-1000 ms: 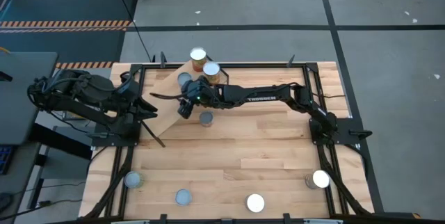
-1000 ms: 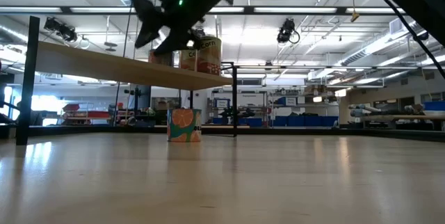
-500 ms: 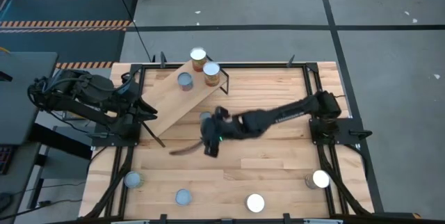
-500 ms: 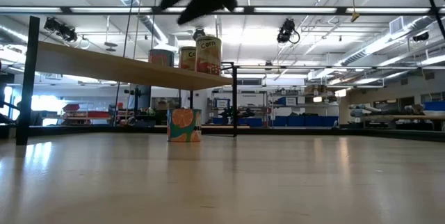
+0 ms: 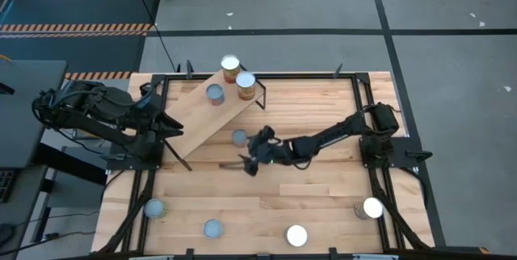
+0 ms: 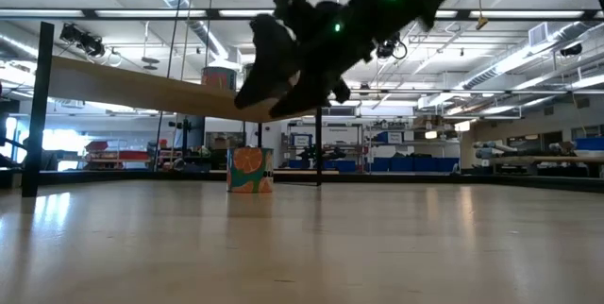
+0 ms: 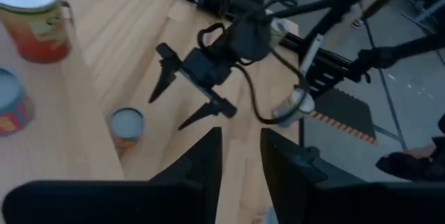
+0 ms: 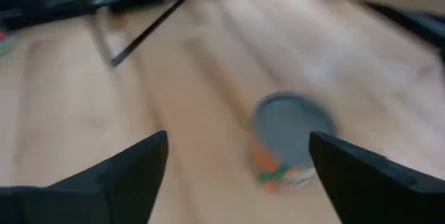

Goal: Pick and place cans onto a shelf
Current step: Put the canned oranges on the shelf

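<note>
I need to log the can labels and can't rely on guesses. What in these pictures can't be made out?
- Right wrist view: the can on the table is blurred, so its label cannot be read.
- Low view: the right gripper blocks two of the three cans on the shelf.
- High view: cans along the near table edge, such as one, show only tops; labels are hidden.
- Left wrist view: a can on the shelf is cut by the picture's edge.

The right arm's black tool (image 7: 186,93) hangs with its 2 fingers spread wide above the light-wood table (image 7: 132,36), just beside a small silver-topped can with an orange label (image 7: 126,128). 3 more cans, 2 red-labelled ones (image 7: 36,17) and another (image 7: 12,102), sit on the pale wooden shelf plank (image 7: 59,154).
</note>
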